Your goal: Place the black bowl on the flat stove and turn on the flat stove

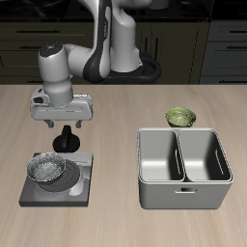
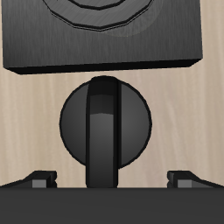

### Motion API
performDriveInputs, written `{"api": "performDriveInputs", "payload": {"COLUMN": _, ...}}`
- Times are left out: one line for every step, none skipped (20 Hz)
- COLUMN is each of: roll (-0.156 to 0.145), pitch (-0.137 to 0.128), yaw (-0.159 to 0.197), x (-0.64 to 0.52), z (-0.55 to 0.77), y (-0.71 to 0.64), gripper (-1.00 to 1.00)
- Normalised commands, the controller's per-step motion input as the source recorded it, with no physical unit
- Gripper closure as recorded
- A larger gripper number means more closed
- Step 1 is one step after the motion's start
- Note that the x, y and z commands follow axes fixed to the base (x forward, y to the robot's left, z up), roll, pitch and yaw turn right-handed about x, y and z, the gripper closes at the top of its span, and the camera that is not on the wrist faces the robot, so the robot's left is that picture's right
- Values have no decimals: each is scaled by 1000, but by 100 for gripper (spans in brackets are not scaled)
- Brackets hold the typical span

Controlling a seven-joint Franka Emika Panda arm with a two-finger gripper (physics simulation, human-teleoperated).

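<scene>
Black and square, the flat stove (image 1: 85,189) lies near the table's front edge, toward the corner that shows at the exterior view's left. Dark concentric rings mark its top. On those rings sits the black bowl (image 1: 46,172), small, round and shallow, with a yellowish rim and a grey speckled, glossy inside; it rests toward the plate's outer side and is much smaller than the plate.

Just behind the stove, farther from the front edge, stands its small round black knob (image 2: 104,122) on the pale wooden table (image 1: 116,106). In the wrist view the knob is a dark disc with a raised bar across its middle, and the stove's edge lies just beyond it.

White and grey, the robot arm reaches forward from the back of the table. Its gripper (image 1: 65,127) hangs directly above the knob, pointing down, its two fingertips (image 2: 40,180) spread wide, one on either side of the knob and holding nothing.

Beside the stove, nearer the other front corner, sits a grey two-compartment metal tray (image 1: 183,183). A green-yellow patterned bowl (image 1: 180,118) stands just behind it.
</scene>
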Motion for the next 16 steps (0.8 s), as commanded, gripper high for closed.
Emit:
{"api": "performDriveInputs", "payload": {"roll": -6, "pitch": 26, "yaw": -46, "x": 26, "z": -80, "y": 8, "gripper": -100}}
{"api": "performDriveInputs", "payload": {"roll": 5, "pitch": -3, "yaw": -58, "x": 1, "z": -75, "y": 17, "gripper": -100}}
{"api": "performDriveInputs", "payload": {"roll": -15, "pitch": 3, "yaw": -19, "x": -14, "z": -52, "y": -78, "gripper": -100}}
{"api": "performDriveInputs", "payload": {"roll": 35, "pitch": 20, "yaw": -56, "x": 1, "z": -169, "y": 68, "gripper": -100}}
{"api": "performDriveInputs", "payload": {"roll": -1, "pitch": 14, "yaw": -1, "x": 44, "z": -101, "y": -18, "gripper": -100}}
{"api": "performDriveInputs", "payload": {"roll": 23, "pitch": 30, "yaw": -11, "x": 7, "z": -187, "y": 64, "gripper": -100}}
{"api": "performDriveInputs", "payload": {"roll": 25, "pitch": 33, "yaw": -9, "x": 42, "z": -211, "y": 29, "gripper": -100}}
{"api": "performDriveInputs", "payload": {"roll": -5, "pitch": 73, "yaw": -43, "x": -77, "z": -392, "y": 70, "gripper": -100}}
{"api": "performDriveInputs", "payload": {"roll": -29, "pitch": 6, "yaw": 4, "x": -28, "z": -94, "y": -84, "gripper": -100}}
{"api": "performDriveInputs", "payload": {"roll": 0, "pitch": 0, "yaw": -9, "x": -3, "z": -13, "y": -62, "gripper": -100}}
{"api": "performDriveInputs", "payload": {"roll": -20, "pitch": 46, "yaw": -110, "x": -114, "z": -232, "y": -142, "gripper": -100}}
{"api": "performDriveInputs", "payload": {"roll": -20, "pitch": 20, "yaw": -10, "x": -39, "z": -199, "y": -38, "gripper": -100}}
{"api": "performDriveInputs", "payload": {"roll": 4, "pitch": 13, "yaw": -7, "x": -13, "z": -96, "y": -20, "gripper": -100}}
{"api": "performDriveInputs", "payload": {"roll": 19, "pitch": 24, "yaw": -34, "x": -77, "z": -198, "y": 15, "gripper": -100}}
{"api": "performDriveInputs", "payload": {"roll": -7, "pitch": 30, "yaw": -5, "x": -56, "z": -203, "y": -17, "gripper": -100}}
{"api": "performDriveInputs", "payload": {"roll": -37, "pitch": 23, "yaw": -11, "x": -54, "z": -175, "y": -93, "gripper": -100}}
